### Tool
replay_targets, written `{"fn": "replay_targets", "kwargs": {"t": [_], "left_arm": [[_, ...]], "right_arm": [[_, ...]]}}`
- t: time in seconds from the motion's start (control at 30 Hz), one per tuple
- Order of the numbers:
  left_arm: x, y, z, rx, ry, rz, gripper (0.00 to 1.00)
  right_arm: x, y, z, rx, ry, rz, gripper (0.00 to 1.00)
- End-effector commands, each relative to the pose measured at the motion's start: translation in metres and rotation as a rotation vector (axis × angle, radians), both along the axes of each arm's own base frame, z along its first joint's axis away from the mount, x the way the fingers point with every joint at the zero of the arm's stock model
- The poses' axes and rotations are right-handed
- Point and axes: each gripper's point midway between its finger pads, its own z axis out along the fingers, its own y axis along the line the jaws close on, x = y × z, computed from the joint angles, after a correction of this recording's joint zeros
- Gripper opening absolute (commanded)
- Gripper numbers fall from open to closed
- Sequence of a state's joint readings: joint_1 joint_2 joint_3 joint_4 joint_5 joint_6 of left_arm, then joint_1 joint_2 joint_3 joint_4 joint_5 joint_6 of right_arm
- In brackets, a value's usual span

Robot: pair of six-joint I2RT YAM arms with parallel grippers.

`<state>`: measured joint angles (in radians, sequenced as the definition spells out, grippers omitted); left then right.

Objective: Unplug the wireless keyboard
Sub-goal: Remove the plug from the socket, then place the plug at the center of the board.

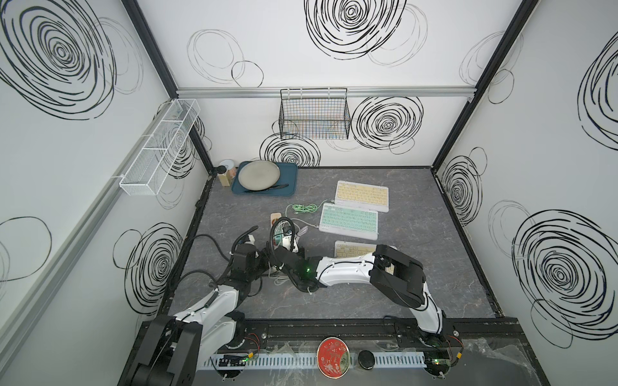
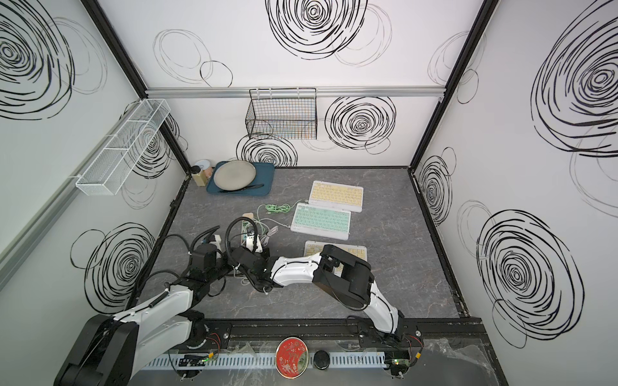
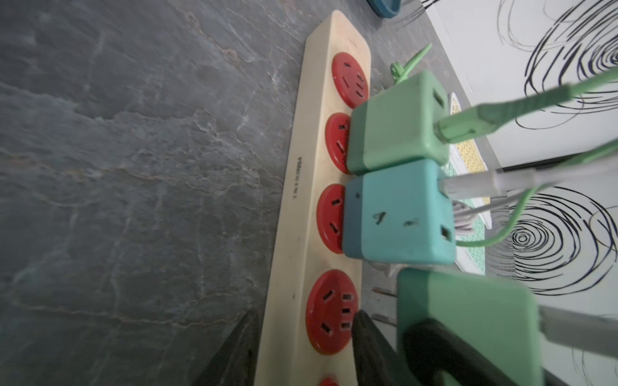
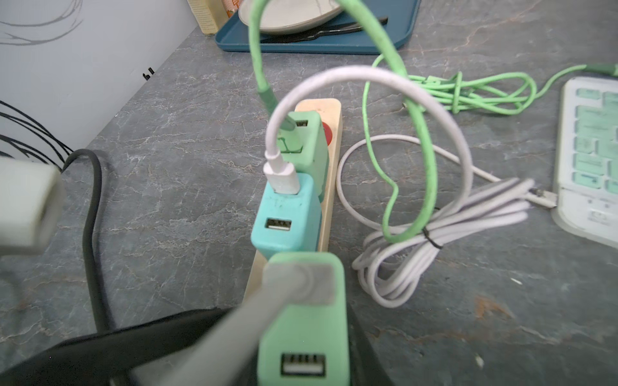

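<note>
Wireless keyboard charger (image 4: 302, 320) is pinched in the low-reaching right gripper (image 4: 297, 347), prongs (image 3: 384, 293) free; left gripper (image 3: 301, 354) clamps the power strip (image 3: 297, 207).

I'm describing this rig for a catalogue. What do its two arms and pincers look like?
The left arm and right arm have white shells with boxy black joints. Black corrugated hoses loop at the wrists. Thin red and black wires show at the bases, and a green light glows on the right arm. The left pincer and right pincer have black fingers.
</note>
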<state>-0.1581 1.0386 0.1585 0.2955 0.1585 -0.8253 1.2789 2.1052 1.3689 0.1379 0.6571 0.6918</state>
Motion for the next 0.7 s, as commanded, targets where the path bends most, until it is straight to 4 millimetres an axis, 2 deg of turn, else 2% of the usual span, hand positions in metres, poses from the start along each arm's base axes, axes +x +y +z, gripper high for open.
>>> {"fn": "replay_targets", "kwargs": {"t": [0.0, 0.13, 0.23, 0.37, 0.43, 0.5, 0.67], "left_arm": [[0.005, 0.026, 0.003, 0.048, -0.005, 0.078, 0.50], [0.004, 0.049, 0.009, 0.060, -0.017, 0.153, 0.51], [0.003, 0.064, 0.012, 0.087, -0.020, 0.208, 0.51], [0.001, 0.079, 0.015, 0.083, -0.025, 0.255, 0.51], [-0.001, 0.083, 0.016, 0.068, -0.036, 0.270, 0.51], [-0.002, 0.085, 0.016, 0.053, -0.052, 0.282, 0.52], [-0.002, 0.085, 0.011, 0.025, -0.050, 0.282, 0.52]], "right_arm": [[0.002, -0.019, 0.060, 0.033, -0.094, -0.051, 0.00], [-0.003, -0.072, 0.069, -0.098, -0.131, -0.118, 0.00], [-0.003, -0.108, 0.066, -0.204, -0.104, -0.142, 0.00], [-0.006, -0.143, 0.061, -0.353, -0.105, -0.174, 0.00], [-0.008, -0.150, 0.057, -0.438, -0.104, -0.162, 0.00], [-0.010, -0.153, 0.042, -0.541, -0.075, -0.145, 0.00], [-0.013, -0.141, -0.001, -0.760, 0.001, -0.159, 0.00]]}}
